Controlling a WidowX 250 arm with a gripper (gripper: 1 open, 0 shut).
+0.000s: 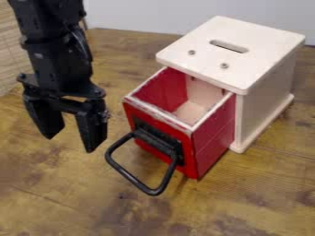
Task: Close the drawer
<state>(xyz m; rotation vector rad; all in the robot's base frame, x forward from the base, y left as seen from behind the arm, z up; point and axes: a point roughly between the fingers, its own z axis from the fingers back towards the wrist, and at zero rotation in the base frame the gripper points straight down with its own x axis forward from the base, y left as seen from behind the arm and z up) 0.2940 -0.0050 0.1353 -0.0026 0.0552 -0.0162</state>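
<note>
The drawer (172,118) is a red box with a pale wood inside. It stands pulled well out of the cream cabinet (252,74) toward the lower left. Its red front panel carries a large black loop handle (138,168) that lies low over the table. My gripper (69,127) hangs pointing down just left of the drawer's front. Its two black fingers (88,124) are spread open with nothing between them. It touches neither the drawer nor the handle.
The cream wooden cabinet with a slot in its top (229,45) stands at the right. The wooden table (74,207) stretches around it. My black arm (52,46) rises at the upper left.
</note>
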